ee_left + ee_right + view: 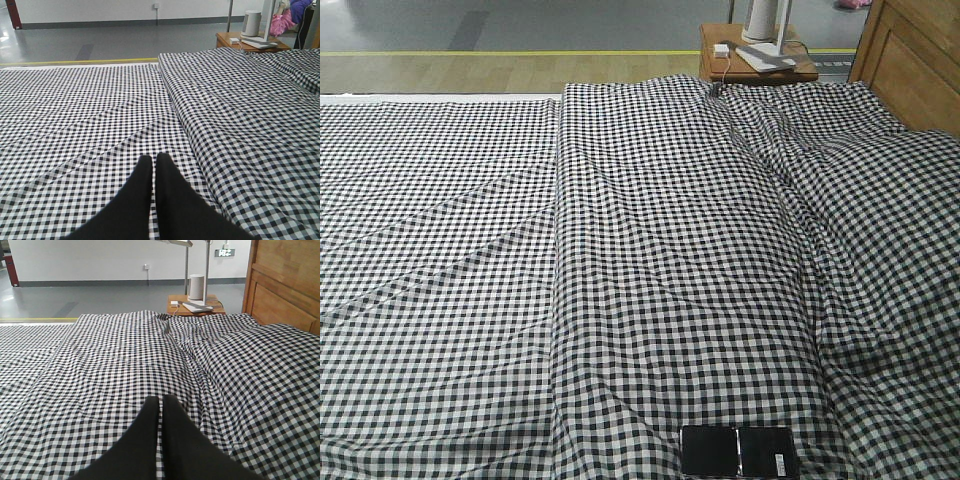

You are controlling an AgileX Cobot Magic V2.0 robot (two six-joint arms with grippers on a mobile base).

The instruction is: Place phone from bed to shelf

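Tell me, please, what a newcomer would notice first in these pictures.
The black-and-white checked bed fills nearly every view. The glossy black phone lies flat on it, at the near edge of the front view and right of centre. In the wrist views, the left gripper and right gripper each show dark fingers pressed together above the fabric.

bed (650, 250): checked cloth, matt, creased | phone (737, 451) lower right: glossy black, smooth face | headboard (920, 60) upper right: brown wood, smooth panels | nightstand (710, 36): brown wood | floor (520, 25) upper left: grey, slightly shiny
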